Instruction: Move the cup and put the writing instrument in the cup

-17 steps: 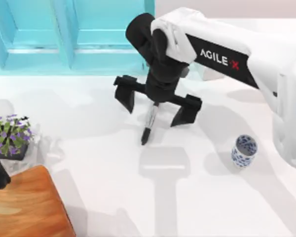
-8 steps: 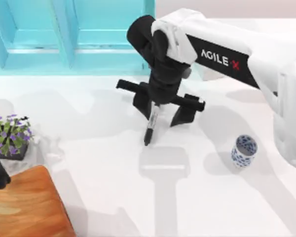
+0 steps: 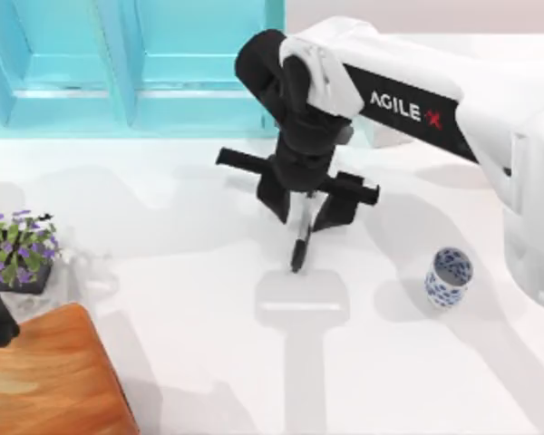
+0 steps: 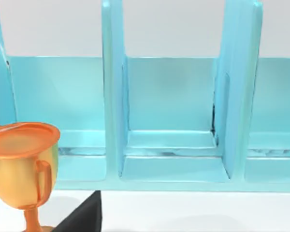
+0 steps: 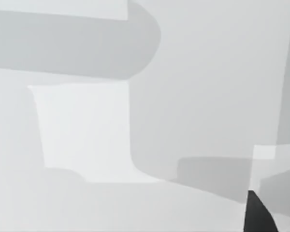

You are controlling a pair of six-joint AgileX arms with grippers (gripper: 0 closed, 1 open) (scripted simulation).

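Marker pen [image 3: 300, 243]: slim, with a black tip, held between the fingers of the right gripper [image 3: 302, 207] over the middle of the white table [image 3: 208, 362]. The fingers are clamped on the far part of the pen. The pen is nearly flat with its black end pointing toward the near edge of the table. Contact between that end and the table cannot be confirmed from the top view. A grey shadow of the gripper lies on the table just below the pen.

Cup [image 3: 449, 276]: small, round, white with a blue pattern, standing upright on the table toward the right edge. It is well apart from the pen and from the right gripper, and nothing touches it.

Right arm: white, marked AGILE X, reaching in from the right edge of the table toward its middle, with the black wrist and gripper at its end. The right wrist view shows pale table surface crossed by grey shadows, with a small black shape at one edge.

Left arm: parked at the left edge of the table, beside a potted plant [image 3: 18, 249] with purple flowers and a wooden board [image 3: 50, 381] at the near left corner. The state of its fingers cannot be determined. The left wrist view faces a turquoise rack [image 4: 174, 121] along the far edge and a golden trophy cup [image 4: 24, 169].
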